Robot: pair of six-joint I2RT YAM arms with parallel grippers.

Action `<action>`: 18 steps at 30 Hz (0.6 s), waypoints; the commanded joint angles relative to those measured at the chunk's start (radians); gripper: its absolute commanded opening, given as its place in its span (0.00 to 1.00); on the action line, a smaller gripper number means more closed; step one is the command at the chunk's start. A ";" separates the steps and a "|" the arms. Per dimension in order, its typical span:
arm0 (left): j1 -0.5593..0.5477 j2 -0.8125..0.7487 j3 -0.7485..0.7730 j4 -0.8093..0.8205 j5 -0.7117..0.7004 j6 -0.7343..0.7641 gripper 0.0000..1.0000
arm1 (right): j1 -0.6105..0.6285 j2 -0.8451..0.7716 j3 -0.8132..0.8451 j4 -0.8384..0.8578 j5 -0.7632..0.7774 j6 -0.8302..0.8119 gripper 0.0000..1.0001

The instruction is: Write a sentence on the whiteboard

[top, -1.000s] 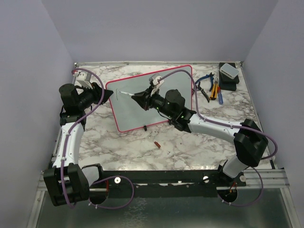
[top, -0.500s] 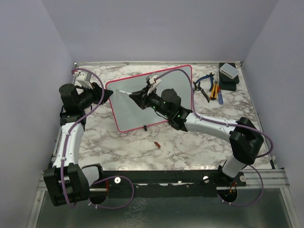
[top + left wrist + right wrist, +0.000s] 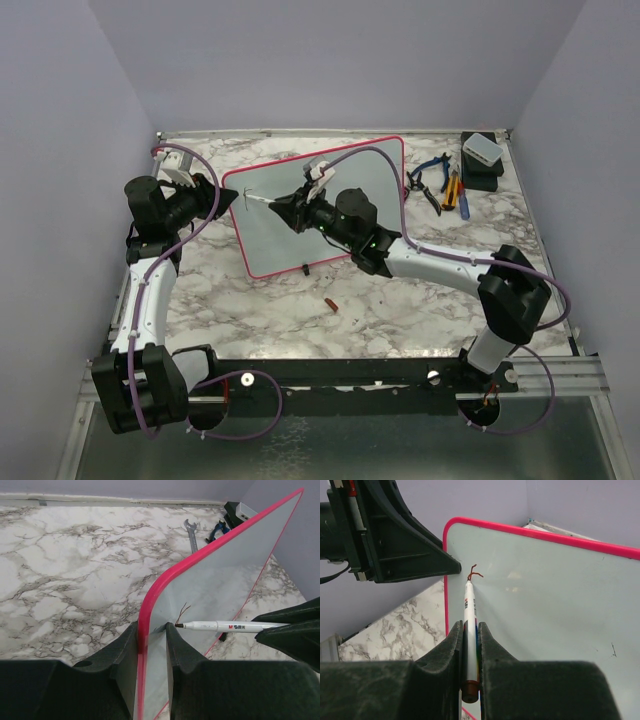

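Red small object (image 3: 330, 304) before whiteboard (image 3: 265, 235), pliers (image 3: 450, 188) and black box (image 3: 482, 172) far right

The whiteboard (image 3: 275, 240) stands on the table (image 3: 400, 310), pen (image 3: 225, 626) touching its upper-left corner.

Desk (image 3: 250, 315): white marble pattern with grey veining. Whiteboard (image 3: 265, 240) stands on it mid-desk, with a small red piece (image 3: 330, 304) lying just in front. Hand tools (image 3: 448, 190) and a black box (image 3: 482, 172) sit at the far right corner.
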 commanded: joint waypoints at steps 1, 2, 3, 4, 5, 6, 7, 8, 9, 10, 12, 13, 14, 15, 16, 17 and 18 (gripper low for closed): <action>0.005 -0.003 -0.015 -0.027 -0.010 0.014 0.20 | -0.002 -0.014 -0.039 -0.024 0.098 -0.006 0.01; 0.005 -0.004 -0.014 -0.027 -0.011 0.014 0.20 | -0.002 -0.018 -0.048 -0.023 0.106 -0.005 0.01; 0.005 -0.004 -0.014 -0.028 -0.012 0.015 0.20 | -0.002 -0.023 -0.059 -0.021 0.115 -0.005 0.01; 0.005 -0.004 -0.015 -0.028 -0.012 0.015 0.20 | -0.002 -0.029 -0.071 -0.018 0.125 -0.004 0.01; 0.005 -0.006 -0.015 -0.029 -0.013 0.015 0.20 | -0.002 -0.035 -0.082 -0.017 0.135 -0.003 0.00; 0.006 -0.006 -0.014 -0.030 -0.013 0.015 0.20 | -0.002 -0.042 -0.092 -0.017 0.142 -0.001 0.00; 0.005 -0.006 -0.015 -0.030 -0.012 0.016 0.20 | -0.002 -0.047 -0.100 -0.017 0.148 -0.001 0.01; 0.005 -0.006 -0.014 -0.030 -0.012 0.017 0.20 | -0.002 -0.053 -0.106 -0.016 0.150 0.000 0.01; 0.005 -0.006 -0.014 -0.030 -0.013 0.017 0.20 | -0.002 -0.057 -0.111 -0.017 0.150 0.001 0.01; 0.005 -0.006 -0.012 -0.030 -0.012 0.017 0.20 | -0.002 -0.058 -0.112 -0.019 0.146 0.001 0.01; 0.005 -0.006 -0.013 -0.030 -0.013 0.017 0.20 | -0.002 -0.057 -0.109 -0.017 0.120 -0.006 0.01; 0.005 -0.006 -0.014 -0.030 -0.013 0.017 0.20 | -0.002 -0.063 -0.112 -0.007 0.095 -0.009 0.01; 0.005 -0.007 -0.015 -0.030 -0.014 0.017 0.20 | -0.001 -0.073 -0.119 0.009 0.067 -0.013 0.01; 0.005 -0.006 -0.014 -0.030 -0.014 0.018 0.20 | -0.002 -0.086 -0.130 0.028 0.032 -0.017 0.01; 0.005 -0.006 -0.014 -0.030 -0.015 0.018 0.20 | -0.002 -0.101 -0.143 0.045 0.006 -0.017 0.01; 0.005 -0.006 -0.015 -0.031 -0.016 0.018 0.20 | -0.001 -0.115 -0.153 0.058 -0.019 -0.019 0.01; 0.005 -0.006 -0.015 -0.032 -0.016 0.018 0.20 | -0.001 -0.131 -0.164 0.064 -0.031 -0.018 0.01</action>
